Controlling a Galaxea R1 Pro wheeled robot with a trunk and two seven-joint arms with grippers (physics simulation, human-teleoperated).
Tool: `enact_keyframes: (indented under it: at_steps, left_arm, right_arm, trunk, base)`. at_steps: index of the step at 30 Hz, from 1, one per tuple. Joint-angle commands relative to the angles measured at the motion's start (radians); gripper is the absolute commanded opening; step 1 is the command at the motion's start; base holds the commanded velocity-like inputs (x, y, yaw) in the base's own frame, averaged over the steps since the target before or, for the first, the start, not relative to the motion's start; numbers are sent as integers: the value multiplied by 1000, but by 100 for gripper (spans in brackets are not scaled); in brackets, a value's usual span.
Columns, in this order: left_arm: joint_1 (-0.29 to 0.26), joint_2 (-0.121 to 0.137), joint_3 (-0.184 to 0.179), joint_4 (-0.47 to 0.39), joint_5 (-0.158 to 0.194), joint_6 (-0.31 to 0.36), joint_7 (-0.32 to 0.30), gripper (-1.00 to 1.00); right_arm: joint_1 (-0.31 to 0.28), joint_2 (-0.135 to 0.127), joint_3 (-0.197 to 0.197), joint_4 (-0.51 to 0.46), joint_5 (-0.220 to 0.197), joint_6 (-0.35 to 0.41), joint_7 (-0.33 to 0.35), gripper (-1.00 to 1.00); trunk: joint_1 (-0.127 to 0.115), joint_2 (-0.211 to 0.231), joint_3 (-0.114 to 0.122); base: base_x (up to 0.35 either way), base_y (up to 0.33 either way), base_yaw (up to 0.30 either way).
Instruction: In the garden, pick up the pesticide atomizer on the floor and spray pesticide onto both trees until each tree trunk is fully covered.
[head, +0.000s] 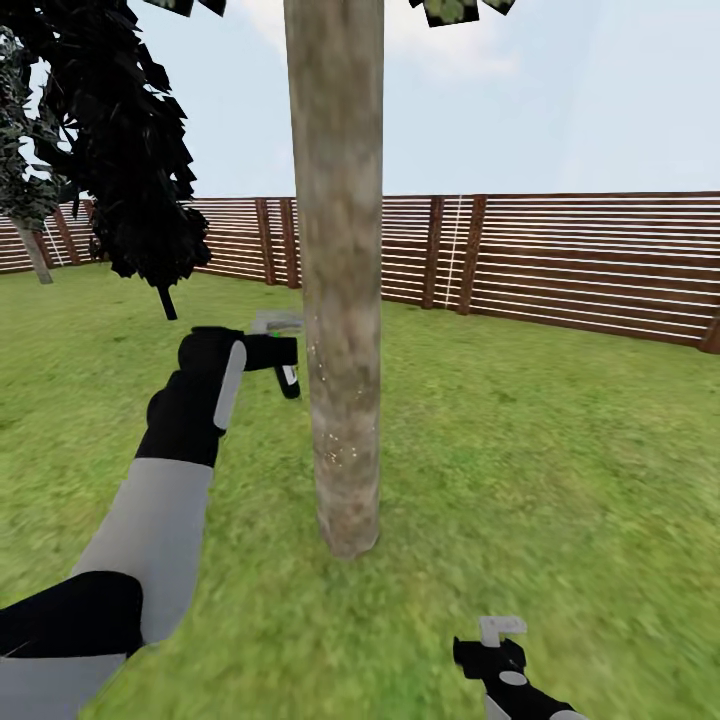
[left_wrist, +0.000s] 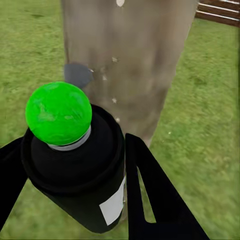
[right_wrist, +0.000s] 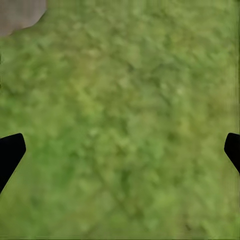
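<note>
My left gripper (left_wrist: 75, 170) is clamped on the pesticide atomizer (left_wrist: 80, 175); in the left wrist view its two black fingers (left_wrist: 155, 195) press on either side of the bottle's body. That close view gives me what the head camera cannot: the bottle is round and near-black, with a whitish label patch low on its side, a pale grey collar, and a bright green rounded cap on top. Just past it is the tree trunk (left_wrist: 130, 65), its mottled grey-brown bark dotted with a few tiny white specks.

From the head view I get the layout instead. The left gripper (head: 272, 352) sits at about 9 o'clock of the tree trunk (head: 340, 300), at mid-height, and the pesticide atomizer (head: 288, 378) is a small dark shape right beside the bark; whether it touches I cannot tell. White specks show on the trunk's lower part, level with the bottle and below. The trunk stands upright in the lawn (head: 560, 450), with a brown slatted fence (head: 580, 260) behind it and a dark leafy tree (head: 130, 150) off at 10 o'clock.

My right gripper (head: 500, 650) hangs low at about 5 o'clock of the trunk, well apart from it. In the right wrist view its fingertips (right_wrist: 11, 150) stand wide apart at the picture's edges with nothing but grass (right_wrist: 125, 125) between them.
</note>
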Motion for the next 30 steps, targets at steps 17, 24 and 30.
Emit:
enact_keyframes:
  at_steps: [17, 24, 30]
  left_arm:
    - [-206, 9, 37, 125, 1, 8, -4, -100]
    - [-384, -38, 35, 252, 31, 8, -4, -100]
    - [-556, -40, 35, 382, 126, 7, -3, -100]
  right_arm:
    - [-1, 0, 6, 37, 8, -10, 1, 100]
    - [-1, 0, 6, 37, 8, -10, 2, 100]
    - [-1, 0, 6, 37, 8, -10, 2, 100]
  trunk:
    - [0, 0, -1]
    - [0, 0, -1]
    - [0, 0, -1]
  base:
    - [-71, 21, 0]
    - [-5, 2, 0]
    - [0, 0, 0]
